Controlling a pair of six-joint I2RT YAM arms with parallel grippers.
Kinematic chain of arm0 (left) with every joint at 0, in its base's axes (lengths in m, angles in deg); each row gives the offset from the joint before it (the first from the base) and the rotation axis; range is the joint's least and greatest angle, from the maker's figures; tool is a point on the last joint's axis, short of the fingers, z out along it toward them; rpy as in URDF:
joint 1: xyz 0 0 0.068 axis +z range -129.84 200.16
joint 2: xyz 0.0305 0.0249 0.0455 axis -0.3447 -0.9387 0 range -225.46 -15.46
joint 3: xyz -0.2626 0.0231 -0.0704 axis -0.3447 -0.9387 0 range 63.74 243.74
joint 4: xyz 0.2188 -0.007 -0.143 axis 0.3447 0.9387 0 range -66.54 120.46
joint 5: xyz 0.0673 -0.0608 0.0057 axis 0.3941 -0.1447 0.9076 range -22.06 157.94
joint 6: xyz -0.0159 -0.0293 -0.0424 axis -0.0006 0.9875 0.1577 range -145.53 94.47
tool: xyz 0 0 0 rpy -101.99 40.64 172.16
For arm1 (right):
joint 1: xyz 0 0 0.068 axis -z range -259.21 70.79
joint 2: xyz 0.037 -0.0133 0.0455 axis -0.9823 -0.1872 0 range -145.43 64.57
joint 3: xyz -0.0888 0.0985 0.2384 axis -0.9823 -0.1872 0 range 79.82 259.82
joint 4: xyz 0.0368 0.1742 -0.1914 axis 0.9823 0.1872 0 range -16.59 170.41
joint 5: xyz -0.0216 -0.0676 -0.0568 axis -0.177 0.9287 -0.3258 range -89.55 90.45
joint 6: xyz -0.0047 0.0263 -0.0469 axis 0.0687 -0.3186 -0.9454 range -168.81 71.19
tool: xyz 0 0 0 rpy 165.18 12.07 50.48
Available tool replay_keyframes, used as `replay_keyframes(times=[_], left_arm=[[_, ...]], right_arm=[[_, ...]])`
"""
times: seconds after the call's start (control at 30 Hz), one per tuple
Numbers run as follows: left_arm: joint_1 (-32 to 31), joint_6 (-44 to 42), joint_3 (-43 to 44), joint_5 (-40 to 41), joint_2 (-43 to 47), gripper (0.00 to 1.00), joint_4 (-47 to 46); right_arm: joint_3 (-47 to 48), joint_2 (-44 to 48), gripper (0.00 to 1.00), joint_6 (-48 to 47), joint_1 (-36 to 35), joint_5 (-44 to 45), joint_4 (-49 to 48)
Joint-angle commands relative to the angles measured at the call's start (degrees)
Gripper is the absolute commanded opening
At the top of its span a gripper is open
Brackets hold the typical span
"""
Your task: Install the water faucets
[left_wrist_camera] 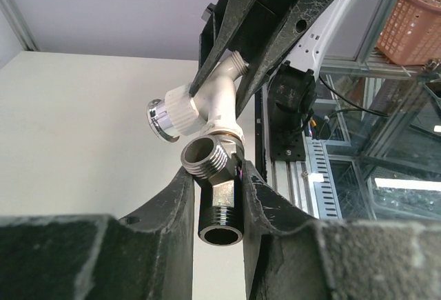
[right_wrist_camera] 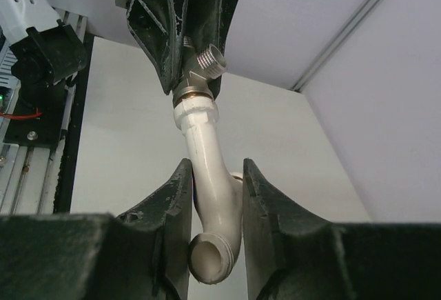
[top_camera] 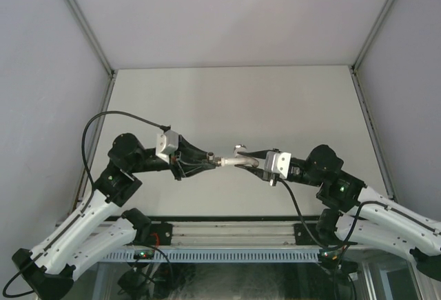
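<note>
Both arms meet above the middle of the table. My left gripper [top_camera: 212,160] is shut on the short dark-grey metal fitting [left_wrist_camera: 219,193], a threaded angled piece held between its fingers. My right gripper [top_camera: 249,163] is shut on the white bent plastic tap [right_wrist_camera: 213,190]. The tap's end meets the fitting's end; in the right wrist view the fitting [right_wrist_camera: 200,72] sits at the top of the tap. The tap's side branch with a silvery cap [left_wrist_camera: 165,115] points left in the left wrist view. In the top view the joined parts [top_camera: 231,160] span the gap between the two grippers.
The white table [top_camera: 234,100] is walled by grey panels with metal posts at the back corners. A slotted aluminium rail [top_camera: 227,234] runs along the near edge. An orange basket [left_wrist_camera: 412,24] stands beyond the table in the left wrist view.
</note>
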Motion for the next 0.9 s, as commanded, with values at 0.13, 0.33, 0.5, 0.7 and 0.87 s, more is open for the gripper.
replay_keyframes(times=[0.13,0.33,0.5,0.7,0.87], left_arm=[[0.2,-0.4,1.1,-2.1,-0.2,0.00,-7.5],[0.2,1.8,0.5,-1.7,0.4,0.00,-9.1],[0.2,2.9,0.3,-4.1,1.0,0.00,-10.8],[0.2,2.8,0.3,-4.3,0.8,0.00,-10.8],[0.2,2.9,-0.2,-4.5,0.7,0.00,-11.5]], right_arm=[[3.0,-0.5,0.00,-3.7,-6.7,8.4,2.1],[2.1,-2.3,0.27,-11.1,-9.3,15.2,3.2],[0.8,-2.2,0.49,-14.3,-9.3,15.9,1.6],[0.7,-3.5,0.55,-16.9,-9.4,17.6,1.7],[0.6,-4.7,0.56,-20.3,-10.2,22.3,0.1]])
